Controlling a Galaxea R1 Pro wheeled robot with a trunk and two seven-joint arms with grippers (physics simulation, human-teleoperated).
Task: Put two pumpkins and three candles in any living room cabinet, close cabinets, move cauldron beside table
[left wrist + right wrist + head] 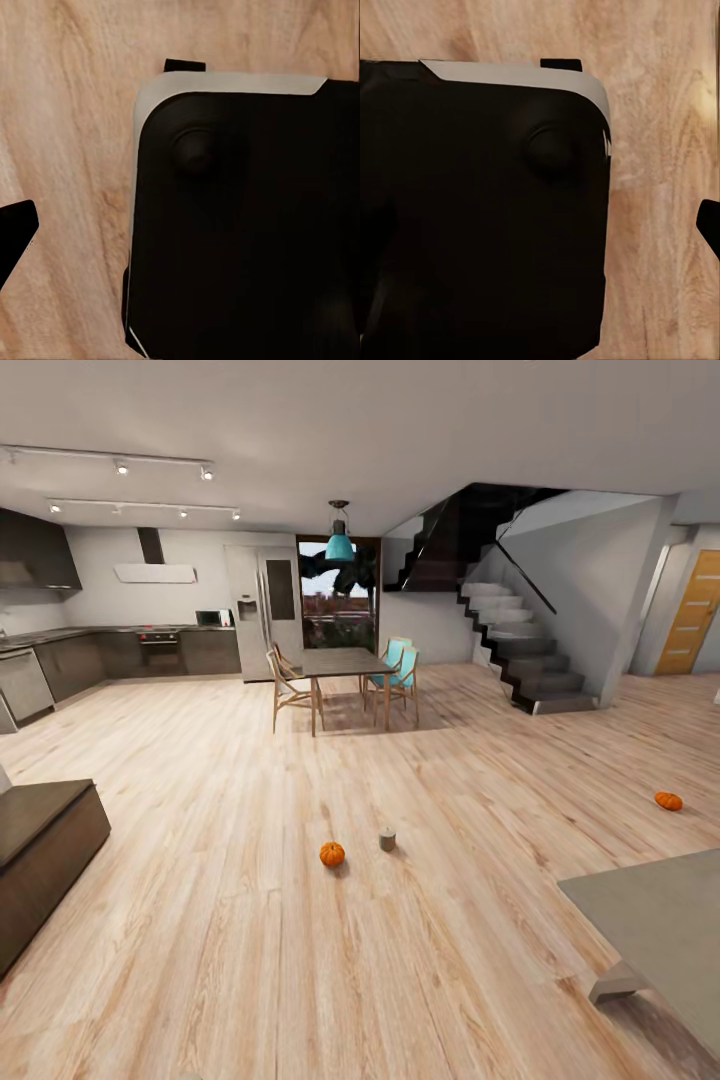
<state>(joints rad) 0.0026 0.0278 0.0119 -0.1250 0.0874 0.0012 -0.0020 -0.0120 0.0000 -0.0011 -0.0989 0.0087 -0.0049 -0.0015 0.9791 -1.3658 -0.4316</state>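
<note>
Head view: your pumpkin [332, 853] and grey candle [387, 840] lie near each other on the floor [250, 920]; second pumpkin [668, 800] far right. Jaw state: cannot tell.

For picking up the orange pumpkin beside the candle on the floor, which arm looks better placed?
Neither yet, slightly left. The small ribbed orange pumpkin sits just left of centre on the wooden floor, left of the stubby grey candle. Both wrist cameras show only floor and the robot's dark base, so the robot must drive closer first.
</note>
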